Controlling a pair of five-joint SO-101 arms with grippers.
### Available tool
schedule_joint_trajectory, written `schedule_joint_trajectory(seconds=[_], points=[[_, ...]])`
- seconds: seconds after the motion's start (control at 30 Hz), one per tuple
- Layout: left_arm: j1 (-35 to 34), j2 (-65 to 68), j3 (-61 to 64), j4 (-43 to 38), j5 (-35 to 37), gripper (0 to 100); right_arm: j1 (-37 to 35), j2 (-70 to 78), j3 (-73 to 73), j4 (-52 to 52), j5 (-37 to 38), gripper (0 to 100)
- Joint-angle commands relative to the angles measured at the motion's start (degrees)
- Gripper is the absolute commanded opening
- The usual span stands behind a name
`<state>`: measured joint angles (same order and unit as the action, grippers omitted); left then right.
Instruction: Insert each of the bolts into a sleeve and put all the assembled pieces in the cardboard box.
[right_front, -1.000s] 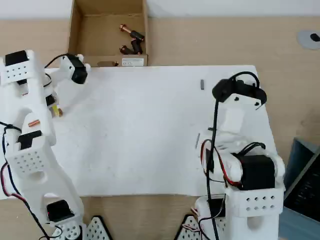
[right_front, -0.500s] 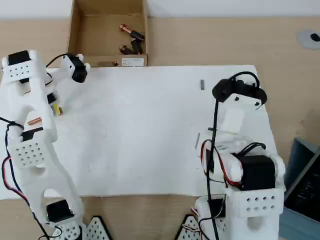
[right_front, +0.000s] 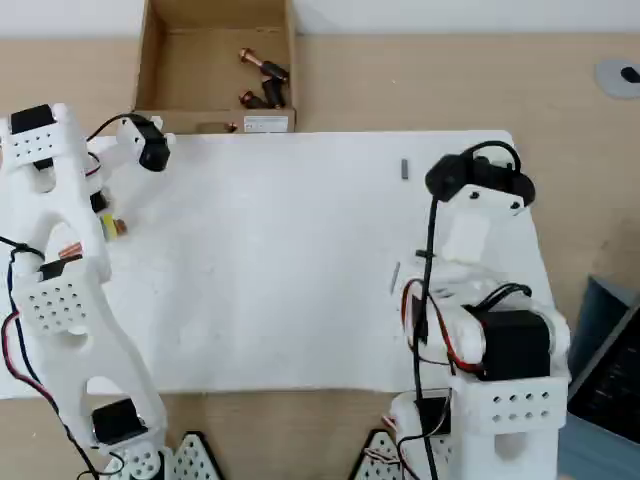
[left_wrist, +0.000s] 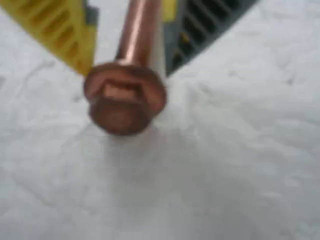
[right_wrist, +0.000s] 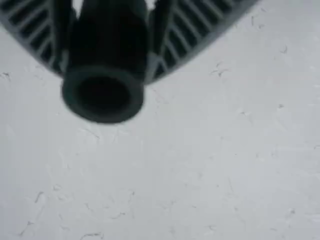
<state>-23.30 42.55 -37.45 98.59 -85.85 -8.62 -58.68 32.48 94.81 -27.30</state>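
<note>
Bolt (left_wrist: 127, 95), copper, clamped by its shank in left tool (left_wrist: 131, 35), head end out, just over white sheet (right_front: 270, 260) by desk's left edge. Right tool (right_wrist: 107, 30) clamped on black sleeve (right_wrist: 102, 90), bore open and facing out, nearer right edge. Tools well apart: bring both over sheet's middle, line shank with bore, push slow, no tilt. Head-out grip may need turning. Small dark piece (right_front: 404, 169) lies loose farther on. Cardboard box (right_front: 148, 70) at far edge holds assembled pieces (right_front: 265, 82).
</note>
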Motion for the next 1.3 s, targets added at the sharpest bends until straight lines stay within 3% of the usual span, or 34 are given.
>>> schedule_joint_trajectory(seconds=[0.0, 0.37, 0.57, 0.87, 1.13, 1.27], points=[[-1.23, -0.66, -1.32, 0.88, -0.62, 13, -0.48, -0.84, 0.04, -1.41, 0.35, 0.9], [-0.53, -0.04, 3.96, 0.97, -0.62, 12, -0.48, -0.92, -0.22, -1.41, 0.35, 0.9], [1.23, -0.04, 7.74, 0.88, -0.7, 0, -0.48, -1.01, -0.22, -1.41, 0.35, 0.9], [1.05, -0.84, 7.38, 0.88, -0.18, 0, -0.48, -0.84, -3.47, -1.32, 0.35, 0.9], [1.14, -9.63, 2.81, 1.67, 6.86, 0, -0.57, -1.01, -6.81, -0.88, 0.79, 0.9], [1.41, -17.45, 2.9, 1.67, 11.08, 1, -0.57, -1.1, -8.57, -0.79, 5.36, 0.9]])
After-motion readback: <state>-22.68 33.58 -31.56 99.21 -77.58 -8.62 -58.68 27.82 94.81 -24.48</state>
